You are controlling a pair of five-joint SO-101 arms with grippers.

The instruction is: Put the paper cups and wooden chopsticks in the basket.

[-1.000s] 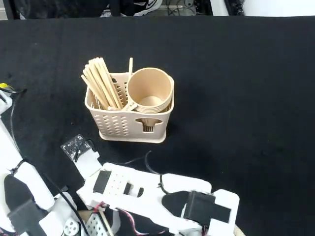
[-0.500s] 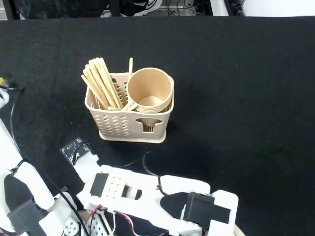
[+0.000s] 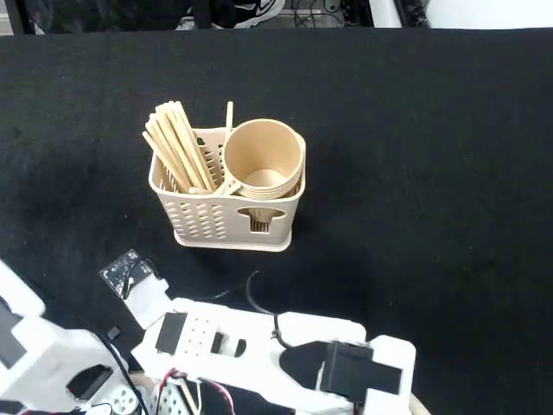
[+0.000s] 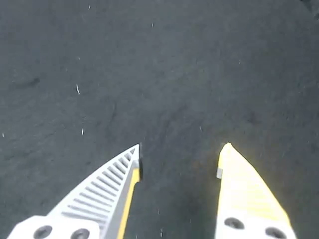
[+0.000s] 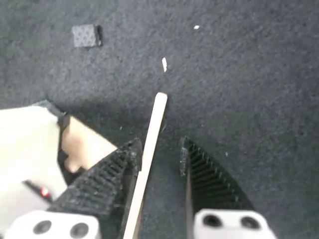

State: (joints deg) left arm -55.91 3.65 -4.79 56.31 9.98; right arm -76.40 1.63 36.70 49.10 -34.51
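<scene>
Basket loaded; one stick at the right tool.
The left tool (image 4: 182, 146) gapes wide over the bare black surface (image 3: 415, 130). At mid-surface, the basket (image 3: 226, 220) holds a chopstick bundle (image 3: 177, 147) beside stacked paper cups (image 3: 263, 154). The right tool (image 5: 159, 141) is narrowly parted; a single chopstick (image 5: 154, 119) lies between its fingers against one, apparently unpinched.

White arms (image 3: 259, 341), white-and-yellow left end effector (image 4: 179, 148)

Left gripper (image 4: 182, 145) agape, right gripper (image 5: 159, 141) — jaws parted

Perforated plastic basket (image 3: 216, 223), wooden chopsticks (image 3: 177, 143) — matt cloth table (image 3: 432, 130).
</scene>
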